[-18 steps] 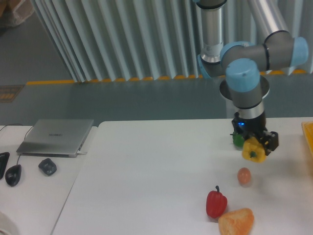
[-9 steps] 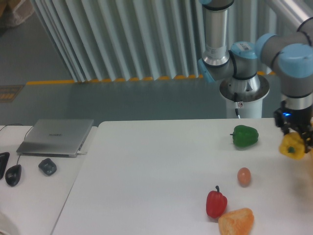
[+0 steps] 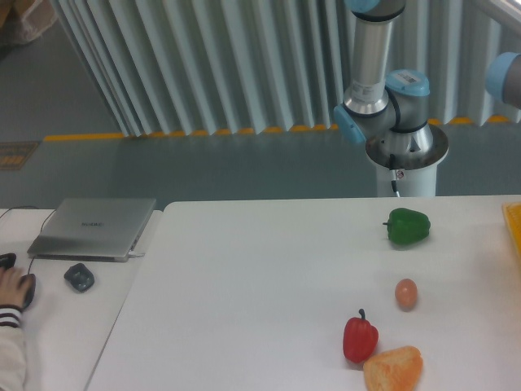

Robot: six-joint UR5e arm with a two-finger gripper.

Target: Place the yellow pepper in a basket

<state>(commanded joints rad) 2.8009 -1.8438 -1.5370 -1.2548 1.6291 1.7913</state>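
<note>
I see a white table (image 3: 244,277) from a fixed camera, with the arm's base column (image 3: 376,73) standing behind it at about one o'clock and one blue-capped elbow joint (image 3: 506,77) cut off at the right edge near two o'clock. The gripper itself is out of the picture, so I cannot tell whether its fingers are apart or clamped on anything. The yellow pepper is nowhere in view either; I can only say it is not on the visible table. The basket (image 3: 514,228) shows as a thin orange-yellow sliver at the right edge, at three o'clock. Left on the table are a green pepper (image 3: 408,226) just past three o'clock, a small round orange-brown item (image 3: 406,293) near four o'clock, and below it a red pepper (image 3: 360,337) touching a lumpy orange vegetable (image 3: 394,368) at five o'clock. A closed laptop (image 3: 94,227), a grey mouse (image 3: 79,277) and a person's hand (image 3: 13,287) sit at nine o'clock. I judge the step in hand to be the carry or release over the basket, off frame; the next move calls for opening the fingers above it, then lifting clear.
</note>
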